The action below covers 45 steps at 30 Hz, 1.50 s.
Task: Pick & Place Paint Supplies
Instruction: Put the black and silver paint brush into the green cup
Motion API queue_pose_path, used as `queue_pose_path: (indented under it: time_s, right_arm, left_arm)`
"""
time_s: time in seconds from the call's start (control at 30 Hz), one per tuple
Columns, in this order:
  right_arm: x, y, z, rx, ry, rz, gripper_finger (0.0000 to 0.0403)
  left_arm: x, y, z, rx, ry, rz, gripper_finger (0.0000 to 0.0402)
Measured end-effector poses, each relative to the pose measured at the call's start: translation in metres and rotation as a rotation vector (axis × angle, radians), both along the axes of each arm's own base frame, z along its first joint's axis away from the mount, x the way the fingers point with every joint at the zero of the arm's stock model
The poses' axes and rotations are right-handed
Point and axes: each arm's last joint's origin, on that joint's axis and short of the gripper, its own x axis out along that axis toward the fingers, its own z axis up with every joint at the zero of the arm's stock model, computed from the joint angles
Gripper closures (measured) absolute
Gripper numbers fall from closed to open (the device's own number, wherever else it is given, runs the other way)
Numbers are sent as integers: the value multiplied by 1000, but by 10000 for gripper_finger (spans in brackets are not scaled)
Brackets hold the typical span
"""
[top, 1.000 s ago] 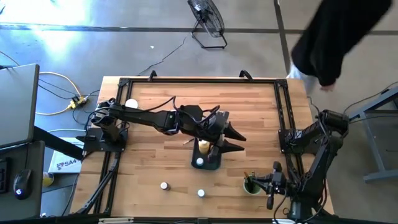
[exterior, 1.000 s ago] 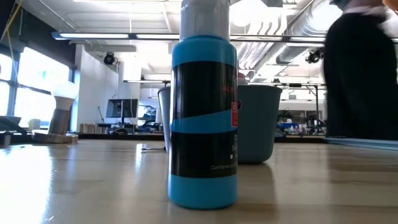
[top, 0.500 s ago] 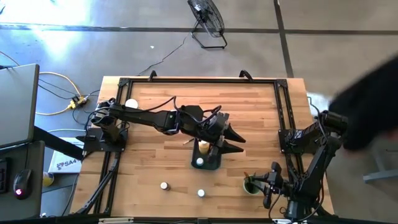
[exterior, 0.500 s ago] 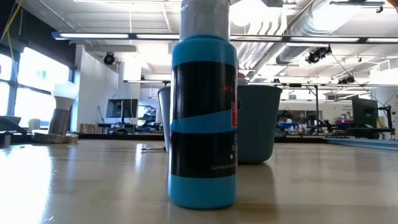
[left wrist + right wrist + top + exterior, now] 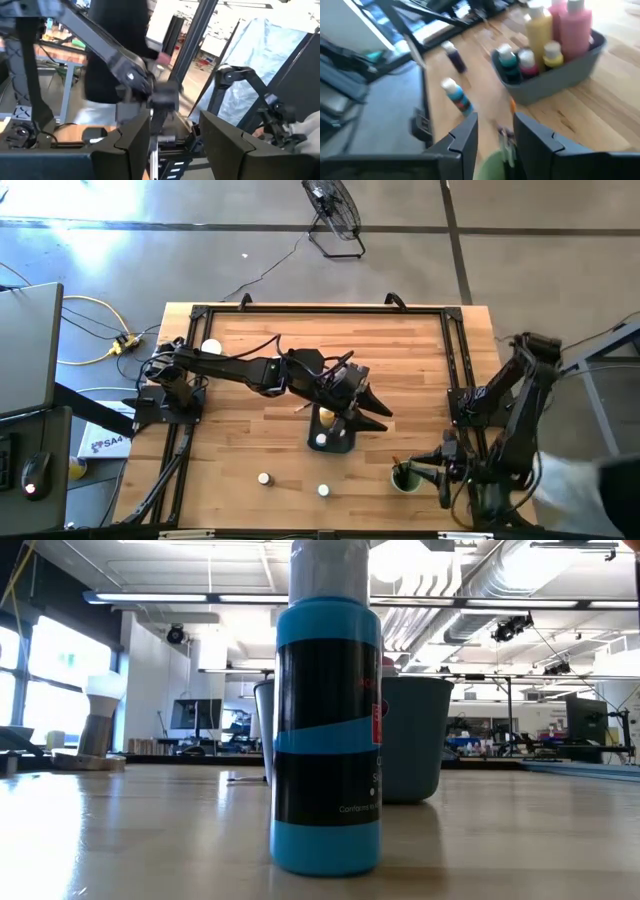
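My left gripper (image 5: pixel 362 408) hangs over the middle of the table (image 5: pixel 249 314) in the high view, right above the dark tray (image 5: pixel 343 444), its fingers partly open with nothing between them. My right gripper (image 5: pixel 443 475) sits at the near right corner, just beside the green cup (image 5: pixel 404 478). Two small pale-capped jars (image 5: pixel 264 478) stand on the bare wood near the front edge, well apart from the tray, and a pale cap shows inside the tray itself.

The low view is filled by a blue bottle (image 5: pixel 326 730) with a black label, standing upright on the tabletop. A blue-grey tub (image 5: pixel 415 738) stands behind it, partly hidden.

In my left wrist view my two dark fingers (image 5: pixel 131 145) stand apart, empty, and my other arm (image 5: pixel 240 85) shows beyond them.

In my right wrist view my fingers (image 5: pixel 465 137) are parted over the rim of the green cup (image 5: pixel 490 167), holding nothing that I can make out. The tray (image 5: pixel 560 77) lies further off, carrying the yellow bottle (image 5: pixel 540 27), two pink bottles (image 5: pixel 575 25) and three small jars (image 5: pixel 527 60) in a row. Two more bottles (image 5: pixel 456 95) stand on the wood beside it.
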Motion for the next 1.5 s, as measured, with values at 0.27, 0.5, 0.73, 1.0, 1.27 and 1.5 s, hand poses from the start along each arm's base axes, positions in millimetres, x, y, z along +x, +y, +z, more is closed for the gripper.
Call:
queue_pose_path:
  time_s: [0.27,0.5,0.73,1.0,1.27,1.5]
  right_arm:
    - [-10,-29,62,7,-162,114,298]
    - [-15,-46,93,-208,-299,57,309]
    - [-11,-54,100,-328,-301,8,320]
    - [13,-67,99,-270,-238,67,381]
    - [40,-85,97,-221,-174,132,400]
    - [58,-100,100,-205,-168,197,399]
  left_arm:
    - [-4,2,1,11,27,44,234]
    - [-12,8,2,50,107,197,234]
    - [-30,14,14,97,131,319,234]
    - [-57,22,29,121,182,430,250]
    - [-75,26,28,168,306,479,341]
    - [-87,28,16,235,467,472,398]
